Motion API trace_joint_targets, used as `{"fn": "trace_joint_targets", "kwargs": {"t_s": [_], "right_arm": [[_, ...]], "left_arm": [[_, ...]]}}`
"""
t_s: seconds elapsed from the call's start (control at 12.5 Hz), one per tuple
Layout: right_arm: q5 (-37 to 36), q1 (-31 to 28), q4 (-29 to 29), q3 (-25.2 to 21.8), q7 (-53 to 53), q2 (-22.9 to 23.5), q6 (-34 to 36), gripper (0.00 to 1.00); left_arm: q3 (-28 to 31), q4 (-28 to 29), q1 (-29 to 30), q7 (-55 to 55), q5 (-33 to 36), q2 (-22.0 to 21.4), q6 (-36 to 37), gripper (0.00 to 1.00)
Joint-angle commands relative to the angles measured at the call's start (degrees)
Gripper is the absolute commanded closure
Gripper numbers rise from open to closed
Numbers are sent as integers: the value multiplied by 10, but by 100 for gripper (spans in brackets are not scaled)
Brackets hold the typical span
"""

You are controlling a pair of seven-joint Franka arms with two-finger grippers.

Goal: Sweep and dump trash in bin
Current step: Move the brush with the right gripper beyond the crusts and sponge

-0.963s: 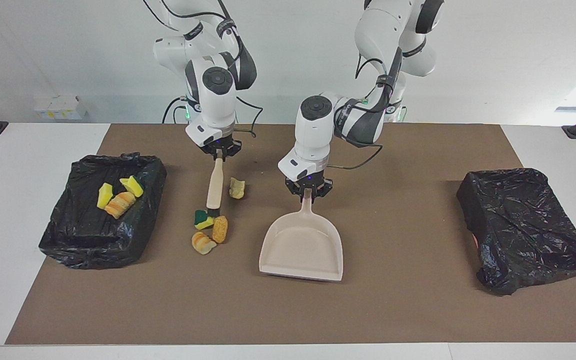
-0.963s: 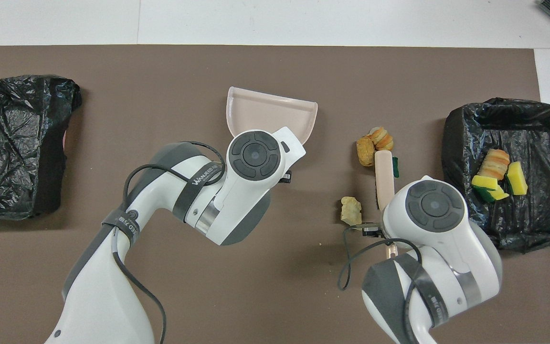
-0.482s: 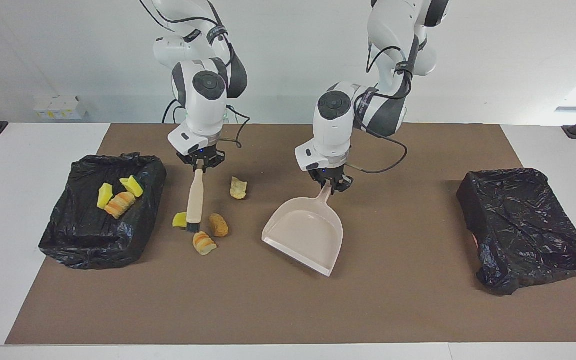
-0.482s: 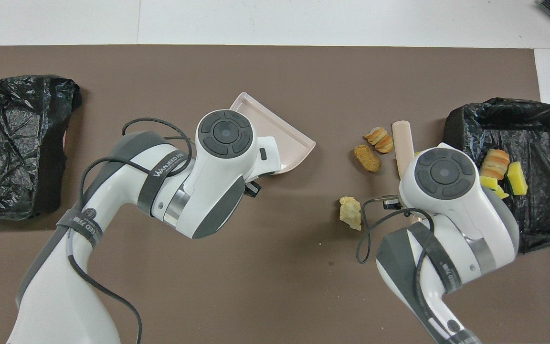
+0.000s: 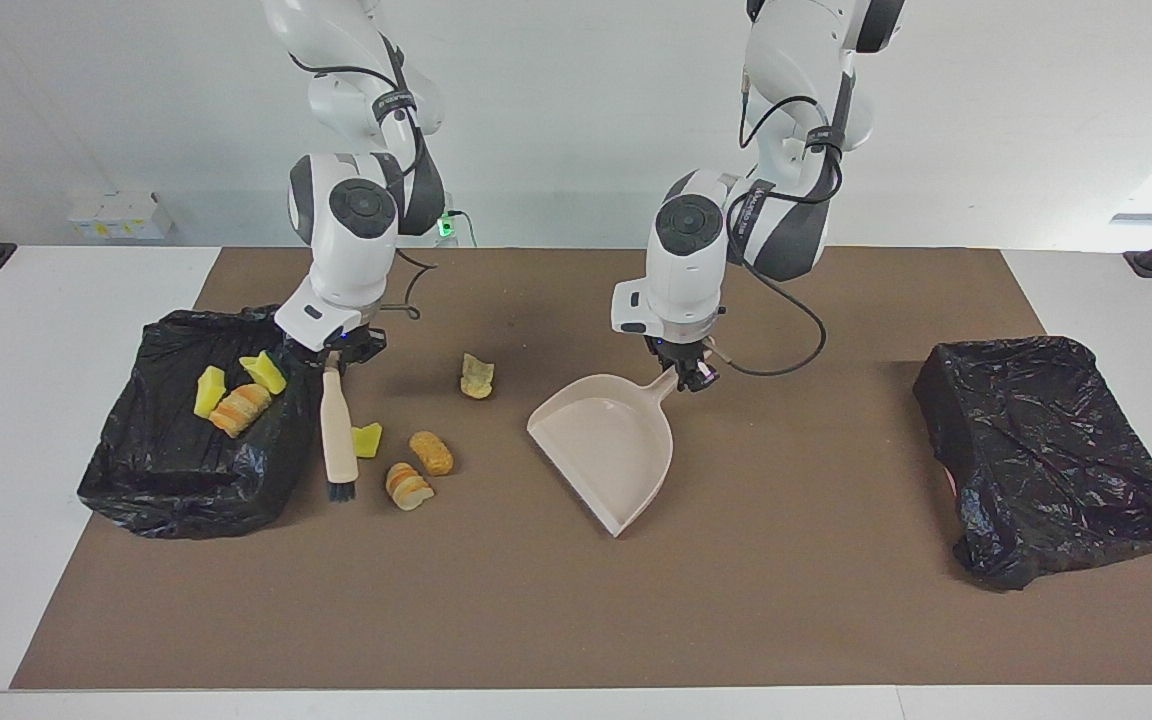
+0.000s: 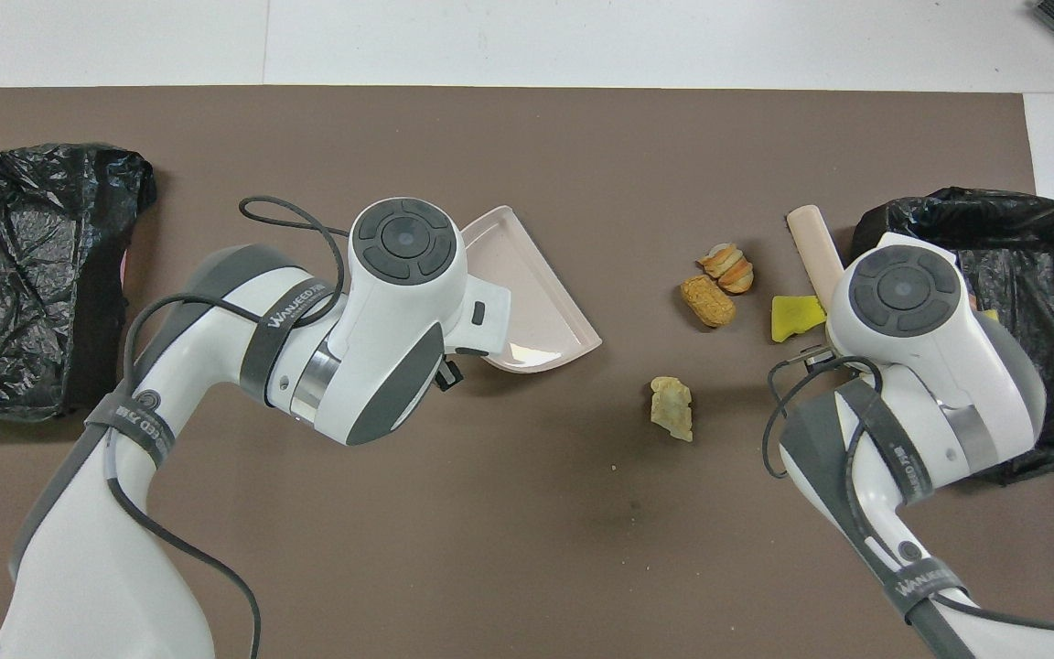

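Brush in my right claw, dustpan in my left, trash split between tabletop and bin

My right claw (image 5: pixel 333 357) is clamped on the beige brush (image 5: pixel 338 432), which hangs bristles-down beside the black-lined bin (image 5: pixel 191 485) at the right arm's end of the tabletop (image 5: pixel 836 620). My left claw (image 5: pixel 688 375) grips the handle of the beige dustpan (image 5: pixel 604 448), held open face up near the middle. In the overhead view, four scraps of trash lie on the brown mat: a yellow sponge piece (image 6: pixel 797 316) at 9 o'clock from the brush, an orange-tan chunk (image 6: pixel 708 302) and a striped bread piece (image 6: pixel 730 265) just beside each other, and a pale chunk (image 6: pixel 672 407) at 6 o'clock from them. Three more scraps (image 5: pixel 234 392) sit in the bin. A second black-lined bin (image 5: pixel 1046 450) stands at the left arm's end.
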State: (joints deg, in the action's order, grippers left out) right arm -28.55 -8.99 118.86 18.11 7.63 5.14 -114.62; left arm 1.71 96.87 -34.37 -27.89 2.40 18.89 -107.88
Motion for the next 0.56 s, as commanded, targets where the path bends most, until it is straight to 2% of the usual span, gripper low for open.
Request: {"fn": "trace_joint_targets", "kwargs": {"t_s": [0.0, 0.24, 0.48], "right_arm": [[-17, -15, -1, 7, -4, 9, 18, 100], [-3, -28, 15, 13, 18, 21, 7, 100], [71, 17, 9, 14, 28, 44, -9, 100]], "left_arm": [[-2, 36, 15, -93, 11, -25, -5, 100], [-3, 95, 13, -163, 42, -52, -57, 100], [-3, 128, 5, -162, 51, -69, -80, 100]]}}
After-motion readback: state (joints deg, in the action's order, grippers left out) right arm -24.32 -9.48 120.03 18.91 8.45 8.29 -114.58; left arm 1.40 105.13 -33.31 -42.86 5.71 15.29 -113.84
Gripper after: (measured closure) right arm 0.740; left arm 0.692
